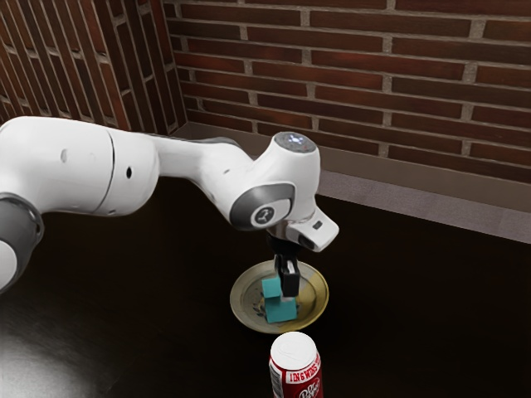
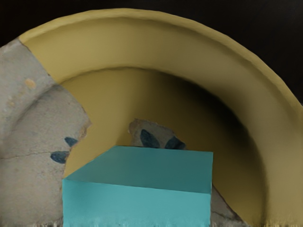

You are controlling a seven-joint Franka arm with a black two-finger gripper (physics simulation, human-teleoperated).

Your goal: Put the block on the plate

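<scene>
Dark table [image 1: 149,307] | block [image 1: 280,311] over plate [image 1: 240,300], side toward can [image 1: 294,352] | long axis unclear

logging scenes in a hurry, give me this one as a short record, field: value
block: teal, over the plate's middle area
plate: round, yellow and grey with dark leaf marks
gripper: pointing down, at the block
contact: cannot tell whether the block touches the plate
can: red with white top, beside the plate, cut off by the exterior view's lower edge
table: dark
wall: brick
</scene>
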